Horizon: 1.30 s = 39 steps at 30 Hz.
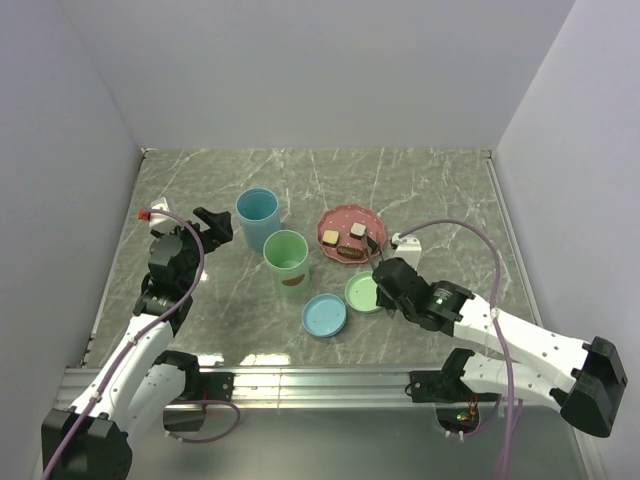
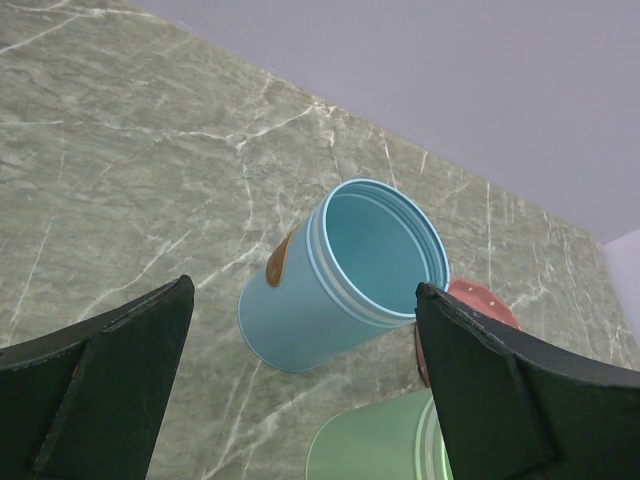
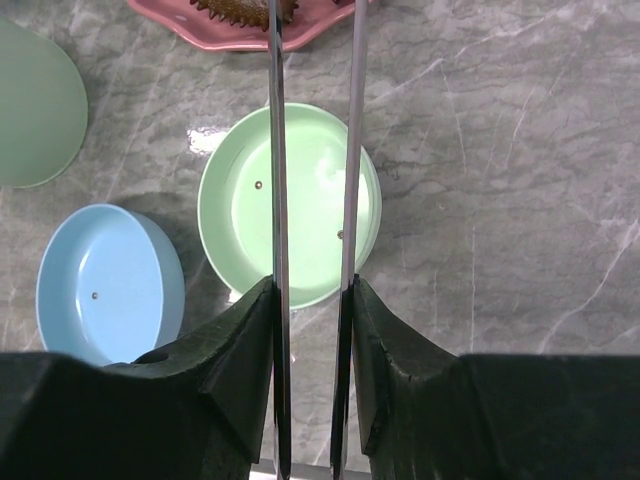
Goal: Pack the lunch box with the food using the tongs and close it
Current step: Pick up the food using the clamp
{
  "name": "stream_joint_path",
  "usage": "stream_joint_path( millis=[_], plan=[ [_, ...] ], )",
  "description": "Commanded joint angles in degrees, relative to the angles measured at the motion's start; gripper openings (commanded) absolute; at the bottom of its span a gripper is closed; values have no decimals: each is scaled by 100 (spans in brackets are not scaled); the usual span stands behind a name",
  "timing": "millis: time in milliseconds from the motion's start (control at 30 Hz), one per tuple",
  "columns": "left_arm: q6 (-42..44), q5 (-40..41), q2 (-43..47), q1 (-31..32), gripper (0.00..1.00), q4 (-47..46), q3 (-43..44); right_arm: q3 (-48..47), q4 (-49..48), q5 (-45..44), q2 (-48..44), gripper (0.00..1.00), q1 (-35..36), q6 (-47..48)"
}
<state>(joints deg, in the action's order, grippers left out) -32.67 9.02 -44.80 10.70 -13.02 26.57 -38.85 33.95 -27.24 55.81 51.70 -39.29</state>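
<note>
Tongs [image 3: 278, 180] in right end effector [image 3: 312, 290], reaching plate [image 3: 200, 25]

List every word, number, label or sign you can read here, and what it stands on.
None can be read.
The blue cup carries a small brown patch, but no lettering shows on it.
The green cup has a similar brown mark, too small to read.

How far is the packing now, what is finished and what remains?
Done: both lids are off, the blue lid and green lid lie on the table, and the right gripper holds the tongs. In hand: the tongs point toward the food on the pink plate. Left: the blue cup looks empty, so the pieces must be moved and the lids closed. The left gripper is open.
</note>
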Motion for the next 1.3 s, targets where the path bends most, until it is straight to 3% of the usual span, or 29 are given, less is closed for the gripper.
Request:
stream_joint_path(
  millis=[0,933,1267],
  plan=[
    [-65,-49,23,2,100,-263,15,-175,85,-35,-272,0,-2,9],
    [-56,-31,-73,2,99,-307,33,-1186,129,-220,-123,0,42,457],
    [-56,21,-82,2,100,-298,33,-1968,-56,-185,483,0,85,905]
  ],
)
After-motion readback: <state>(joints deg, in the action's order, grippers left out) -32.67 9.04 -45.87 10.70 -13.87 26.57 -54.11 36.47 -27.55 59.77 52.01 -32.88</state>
